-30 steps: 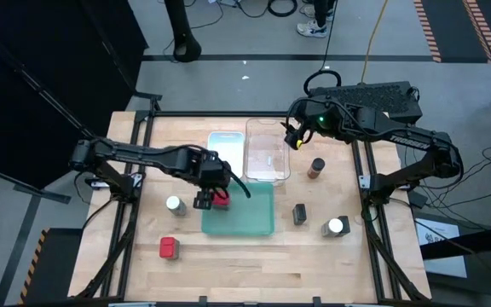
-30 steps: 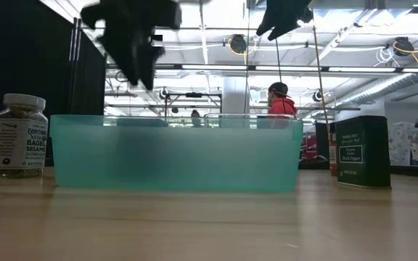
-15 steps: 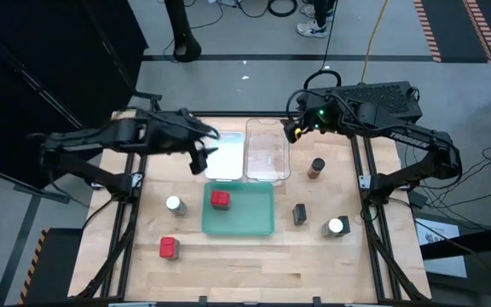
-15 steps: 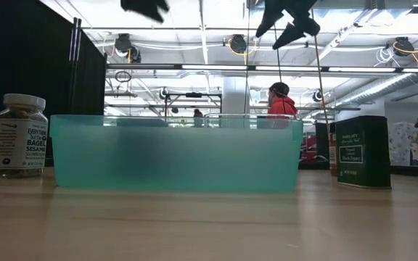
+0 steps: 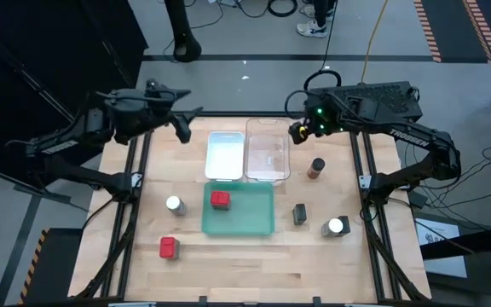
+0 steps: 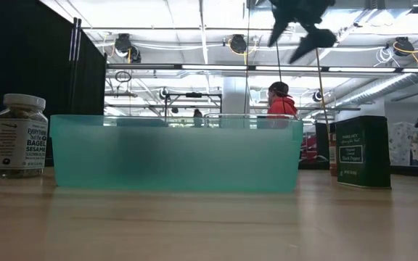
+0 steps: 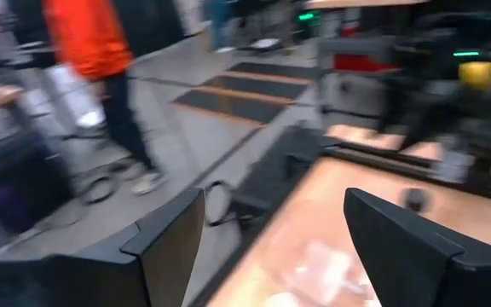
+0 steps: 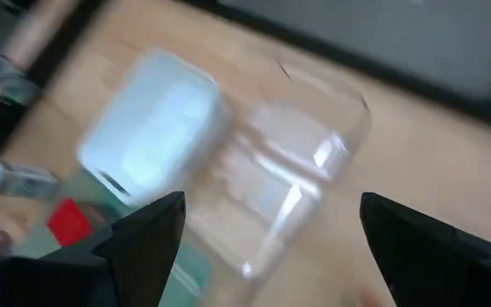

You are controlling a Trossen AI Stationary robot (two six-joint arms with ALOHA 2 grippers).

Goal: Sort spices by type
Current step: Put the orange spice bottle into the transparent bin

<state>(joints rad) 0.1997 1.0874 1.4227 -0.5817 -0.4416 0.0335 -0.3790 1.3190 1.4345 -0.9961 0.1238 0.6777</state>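
Red, dark grey and white spice containers dot a pale wood table [image 5: 228, 256].
One red tin [image 5: 220, 199] lies in the translucent green tray [image 5: 262, 223], another [image 5: 169, 247] on bare wood; beside them a white tray [image 5: 225, 156] and a clear one [image 5: 267, 150]. Two jars, white-lidded [image 5: 174, 205] [image 5: 336, 227], a brown jar [image 5: 316, 168] with a dark lid, and a dark grey tin [image 5: 299, 214] with a pale label.

Bright, even overhead light covers the pale wooden table [image 5: 228, 264], casting only faint shadows. In the low view, ceiling strip lamps [image 6: 216, 67] glare at the upper frame. Both wrist views are heavily motion-blurred; the translucent green plastic tray [image 6: 176, 154] looks hazy.
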